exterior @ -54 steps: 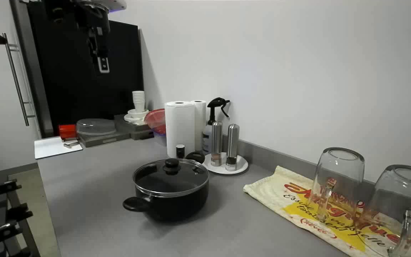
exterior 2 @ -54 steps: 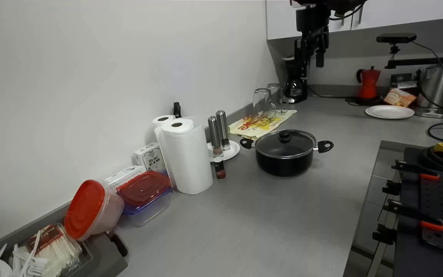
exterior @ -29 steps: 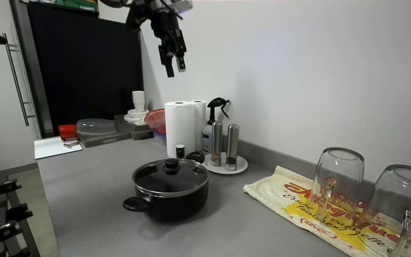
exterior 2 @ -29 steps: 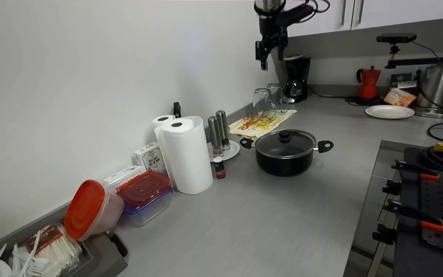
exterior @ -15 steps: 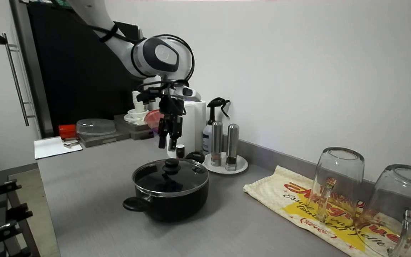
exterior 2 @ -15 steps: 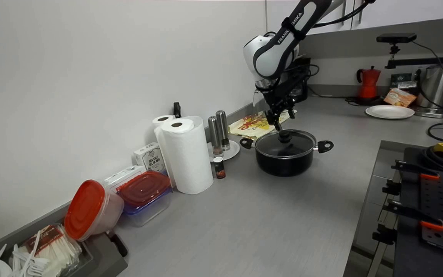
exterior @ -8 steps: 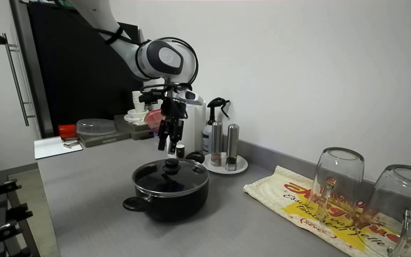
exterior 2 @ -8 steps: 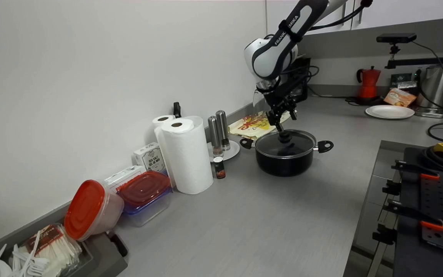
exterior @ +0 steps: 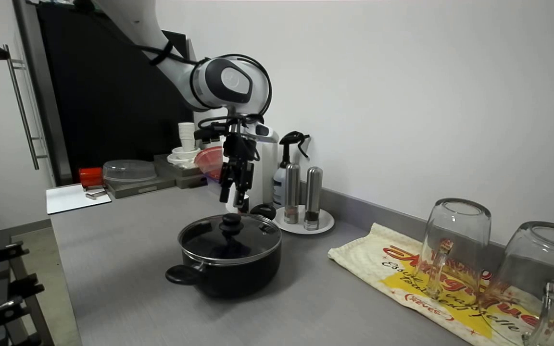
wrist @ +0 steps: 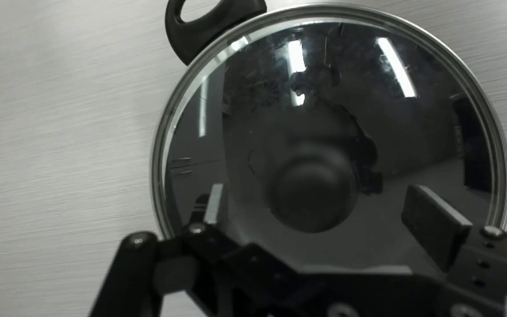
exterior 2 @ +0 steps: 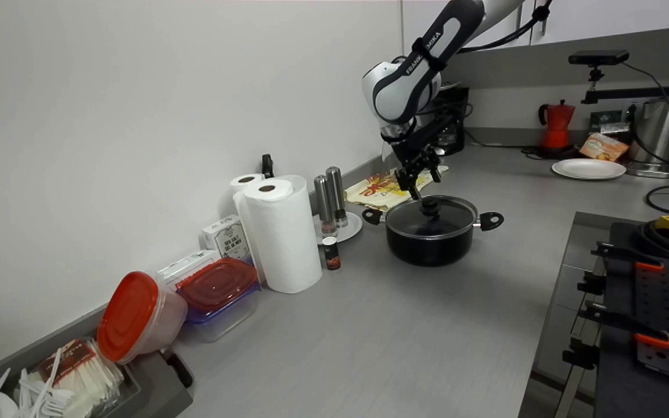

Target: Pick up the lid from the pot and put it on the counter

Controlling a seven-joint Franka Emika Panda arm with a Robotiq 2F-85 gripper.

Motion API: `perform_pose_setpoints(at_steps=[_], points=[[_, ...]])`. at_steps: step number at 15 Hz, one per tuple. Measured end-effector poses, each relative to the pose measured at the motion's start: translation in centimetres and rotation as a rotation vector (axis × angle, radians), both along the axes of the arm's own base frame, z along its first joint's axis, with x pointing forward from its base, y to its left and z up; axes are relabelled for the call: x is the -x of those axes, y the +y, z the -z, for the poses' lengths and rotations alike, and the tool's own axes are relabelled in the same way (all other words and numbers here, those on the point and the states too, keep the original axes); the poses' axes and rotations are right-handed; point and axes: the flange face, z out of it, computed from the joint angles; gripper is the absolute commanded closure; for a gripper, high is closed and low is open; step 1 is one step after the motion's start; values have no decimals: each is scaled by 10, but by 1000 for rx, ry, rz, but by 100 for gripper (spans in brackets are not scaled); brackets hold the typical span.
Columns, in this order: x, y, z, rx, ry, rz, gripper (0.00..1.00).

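Resting level on the pot [exterior: 243,277], the lid [exterior: 245,244] points its black knob [exterior: 231,219] upward.
The pot's long axis, through its 2 handles [exterior: 183,275], runs from near the plate [exterior: 326,224] of steel mills [exterior: 314,192] toward the outer edge of the bench [exterior: 135,269]; the claw [exterior: 232,200] hangs released above the lid, its 2 fingers [wrist: 431,224] spread apart, the knob showing between them in the wrist view.

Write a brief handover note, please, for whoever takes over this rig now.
Black gripper: jaws open, empty, above the round transparent lid; black knob shows between them in the wrist view.
Lid: on the low, round black pot, itself on the matte grey counter.
Done: jaws are over the lid; no grasp yet.
Left: lift the lid, likely by its knob, and set it on the counter.
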Motion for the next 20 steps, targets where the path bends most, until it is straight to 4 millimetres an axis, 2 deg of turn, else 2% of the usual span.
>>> perform_pose_setpoints(at_steps=[8,9,11,16,17,20], points=[[-1,-11,21,13,23,13,0],[0,-12,25,14,28,14,21],[0,-14,30,16,35,16,32],[-2,-12,32,17,39,15,72],[-3,-12,31,17,39,14,76],[-3,-13,31,19,42,16,76]])
